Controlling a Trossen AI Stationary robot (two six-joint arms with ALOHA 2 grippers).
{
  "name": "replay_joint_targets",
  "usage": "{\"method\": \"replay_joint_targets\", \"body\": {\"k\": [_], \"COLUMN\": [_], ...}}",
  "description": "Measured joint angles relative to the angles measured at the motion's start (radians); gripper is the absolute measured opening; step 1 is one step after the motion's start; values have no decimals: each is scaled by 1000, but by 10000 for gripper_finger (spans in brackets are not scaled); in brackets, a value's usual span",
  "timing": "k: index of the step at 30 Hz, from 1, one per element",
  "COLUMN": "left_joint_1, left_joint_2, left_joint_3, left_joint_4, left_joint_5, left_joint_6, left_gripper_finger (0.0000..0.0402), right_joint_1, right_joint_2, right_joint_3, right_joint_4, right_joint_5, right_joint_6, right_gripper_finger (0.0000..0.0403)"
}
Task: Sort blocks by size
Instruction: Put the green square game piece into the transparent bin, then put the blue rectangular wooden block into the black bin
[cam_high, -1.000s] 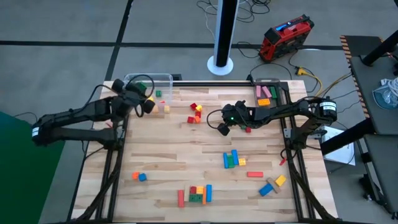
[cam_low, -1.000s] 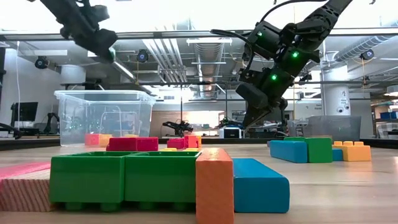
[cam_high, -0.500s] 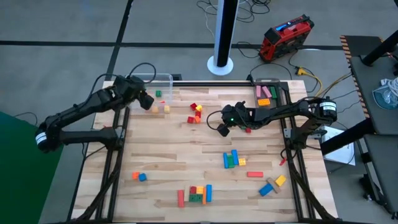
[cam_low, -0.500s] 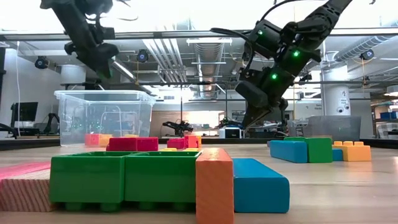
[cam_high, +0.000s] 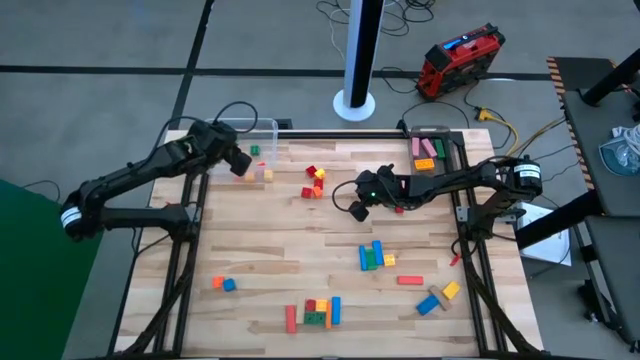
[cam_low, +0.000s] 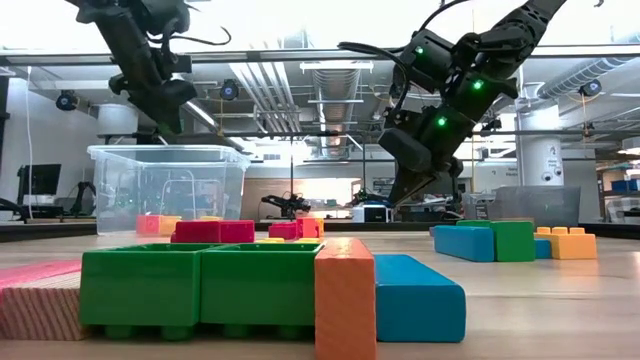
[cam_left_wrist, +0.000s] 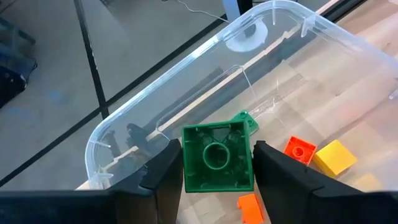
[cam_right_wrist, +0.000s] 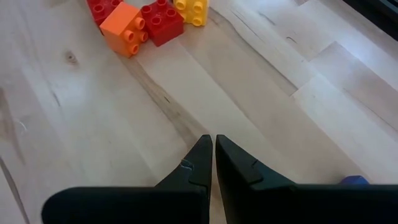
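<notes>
Movement on the left side: the left gripper (cam_left_wrist: 217, 180) has shifted only slightly over the last second and still hangs above the clear tub (cam_high: 262, 127) at the far left corner of the table, clenched on a green block (cam_left_wrist: 217, 157). That reads like a delivery about to happen, one small piece ready to drop in with the rest.

The green block is a little square cube, so it has no real long axis; its hollow underside faces the wrist camera and its studs point down toward the tub. Below it inside the tub lie another green piece (cam_left_wrist: 247, 120), an orange block (cam_left_wrist: 299, 150) and a yellow block (cam_left_wrist: 334, 156).

Over to the right gripper (cam_right_wrist: 213, 163): no change there, it has stayed put above bare wood near the table's middle, fingers closed together on nothing. Just ahead of it sits a small cluster of red (cam_right_wrist: 163, 21), orange (cam_right_wrist: 122, 27) and yellow (cam_right_wrist: 192, 9) cubes, studs up.

Plenty remains scattered on the near half of the table, including a blue bar (cam_high: 335, 310) lying along the table's depth, so the sorting looks far from finished.
</notes>
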Motion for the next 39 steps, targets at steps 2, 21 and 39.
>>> {"method": "replay_joint_targets", "body": {"k": [2,21,39], "left_joint_1": [0,-269,-960], "left_joint_2": [4,3,72], "left_joint_3": [0,-38,-41], "left_joint_4": [0,-17,-57], "left_joint_5": [0,63,-3], "left_joint_6": [0,-215,-580], "left_gripper_finger": [182,245,228], "right_joint_1": [0,0,149], "right_joint_2": [0,0,0], "right_joint_3": [0,0,81], "right_joint_4": [0,0,0], "right_joint_5": [0,-1,-20], "right_joint_6": [0,-4,37], "right_gripper_finger": [13,13,13]}}
